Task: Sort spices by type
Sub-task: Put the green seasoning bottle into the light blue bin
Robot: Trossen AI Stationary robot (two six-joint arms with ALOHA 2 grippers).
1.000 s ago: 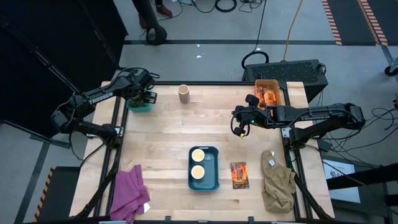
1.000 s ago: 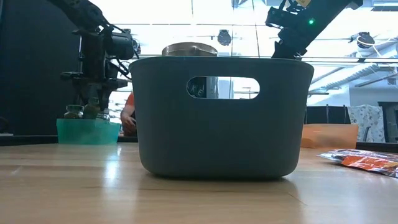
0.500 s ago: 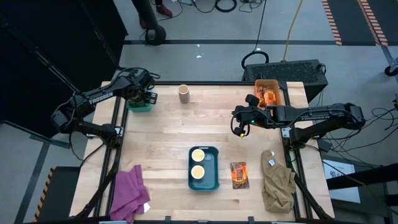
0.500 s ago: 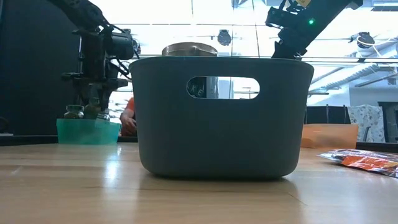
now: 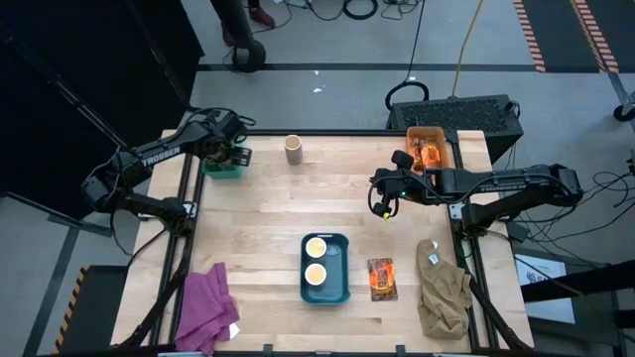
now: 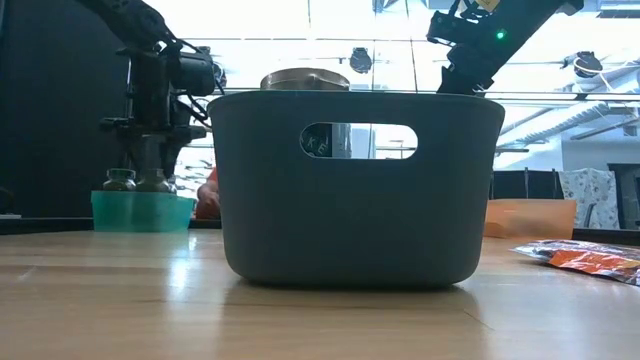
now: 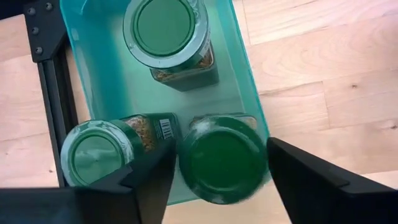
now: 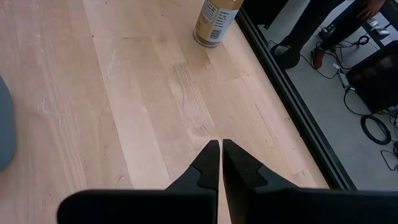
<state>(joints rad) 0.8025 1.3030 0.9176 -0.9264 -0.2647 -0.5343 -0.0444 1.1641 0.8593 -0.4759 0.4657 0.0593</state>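
Over the teal plastic bin (image 5: 223, 169) holding three green-lidded glass jars (image 7: 166, 28), the left gripper (image 7: 214, 180) is straddling one with fingers spread, while the right gripper (image 8: 219, 163), fingers pressed together, is waiting; one cream-topped jar (image 5: 293, 149) and one orange packet (image 5: 381, 279) are lying unsorted.

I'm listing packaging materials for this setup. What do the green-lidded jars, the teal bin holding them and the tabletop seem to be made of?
Green-lidded jars: clear glass or hard plastic, since the spice shows through the sides; lids look matte plastic.
Teal bin: translucent plastic, glossy, with the wood showing faintly through its wall.
Tabletop: pale wood planks with visible grain and a light sheen.
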